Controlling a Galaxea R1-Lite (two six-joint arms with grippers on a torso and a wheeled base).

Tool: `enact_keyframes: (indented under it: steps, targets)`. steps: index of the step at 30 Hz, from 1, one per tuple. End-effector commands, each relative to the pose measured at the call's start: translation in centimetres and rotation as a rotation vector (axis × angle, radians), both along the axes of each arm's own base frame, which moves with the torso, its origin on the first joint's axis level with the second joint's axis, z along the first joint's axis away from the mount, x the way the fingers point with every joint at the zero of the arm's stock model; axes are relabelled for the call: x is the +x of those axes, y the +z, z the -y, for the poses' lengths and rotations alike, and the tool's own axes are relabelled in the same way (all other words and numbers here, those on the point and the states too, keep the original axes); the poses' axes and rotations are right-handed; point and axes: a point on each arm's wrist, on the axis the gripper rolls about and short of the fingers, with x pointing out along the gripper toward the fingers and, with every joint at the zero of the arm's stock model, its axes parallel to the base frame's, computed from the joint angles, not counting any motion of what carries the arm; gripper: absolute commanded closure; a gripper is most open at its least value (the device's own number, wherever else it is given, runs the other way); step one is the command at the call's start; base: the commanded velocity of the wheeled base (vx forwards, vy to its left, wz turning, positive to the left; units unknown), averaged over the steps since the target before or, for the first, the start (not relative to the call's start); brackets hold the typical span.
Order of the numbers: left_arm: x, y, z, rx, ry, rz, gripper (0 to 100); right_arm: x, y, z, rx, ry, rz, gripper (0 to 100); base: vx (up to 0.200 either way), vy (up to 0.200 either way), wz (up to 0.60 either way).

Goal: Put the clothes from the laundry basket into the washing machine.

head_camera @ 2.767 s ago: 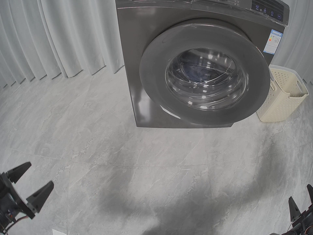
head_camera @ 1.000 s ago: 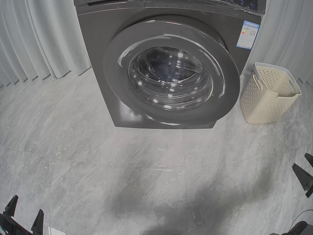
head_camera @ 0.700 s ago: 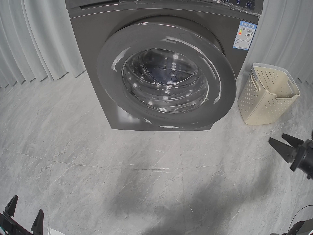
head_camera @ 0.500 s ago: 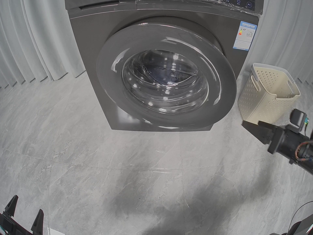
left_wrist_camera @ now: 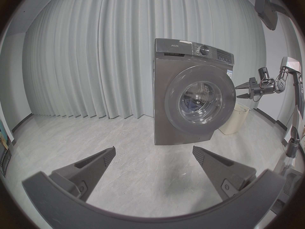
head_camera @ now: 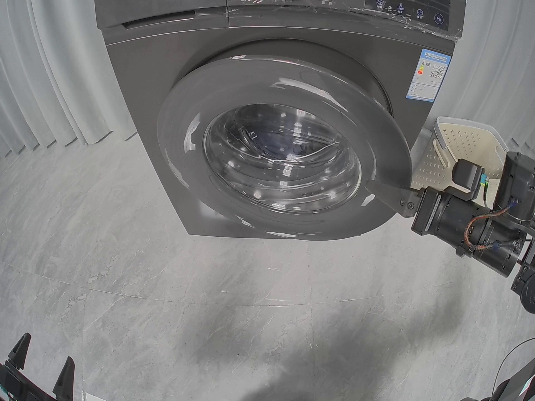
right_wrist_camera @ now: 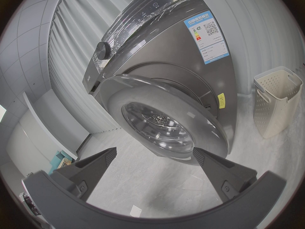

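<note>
The grey washing machine [head_camera: 167, 73] stands ahead, its round glass door [head_camera: 278, 151] slightly ajar at the right edge, as the right wrist view shows on the door [right_wrist_camera: 165, 118]. Something dark lies in the drum [left_wrist_camera: 190, 104] behind the glass. My right gripper [head_camera: 379, 187] is open, its fingertips at the door's right rim, and it appears farther off in the left wrist view. The cream laundry basket [head_camera: 473, 140] stands right of the machine; no clothes show inside it. My left gripper [head_camera: 42, 363] hangs low at the left, open and holding nothing.
White curtains [head_camera: 50, 57] hang behind and to both sides of the machine. Bare grey tile floor [head_camera: 223, 307] lies in front of it. A small white paper [right_wrist_camera: 135, 211] lies on the floor.
The head camera shifted, so the machine looks closer and more central. My right arm moved forward from the lower right to the door's right rim. The left gripper dropped lower at first, then stayed.
</note>
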Motion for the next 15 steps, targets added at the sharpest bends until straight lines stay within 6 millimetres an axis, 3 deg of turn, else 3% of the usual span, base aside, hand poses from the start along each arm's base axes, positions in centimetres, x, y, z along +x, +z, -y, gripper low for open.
enact_keyframes:
  steps: [1, 6, 15]
  targets:
    - [0.1, -0.5, 0.0, 0.000, 0.000, -0.010, 0, 0.3, 0.2, -0.1, 0.004, -0.003, 0.008, 0, 0.200, 0.000, 0.00]
    - [0.1, -0.5, 0.0, 0.000, 0.000, -0.010, 0, 1.0, 0.9, -0.3, 0.018, -0.011, 0.029, 0, 0.200, 0.000, 0.00]
    - [0.1, -0.5, 0.0, 0.000, -0.002, -0.009, 0, 3.5, 2.8, -0.9, 0.051, -0.110, 0.086, 0, 0.000, 0.000, 0.00]
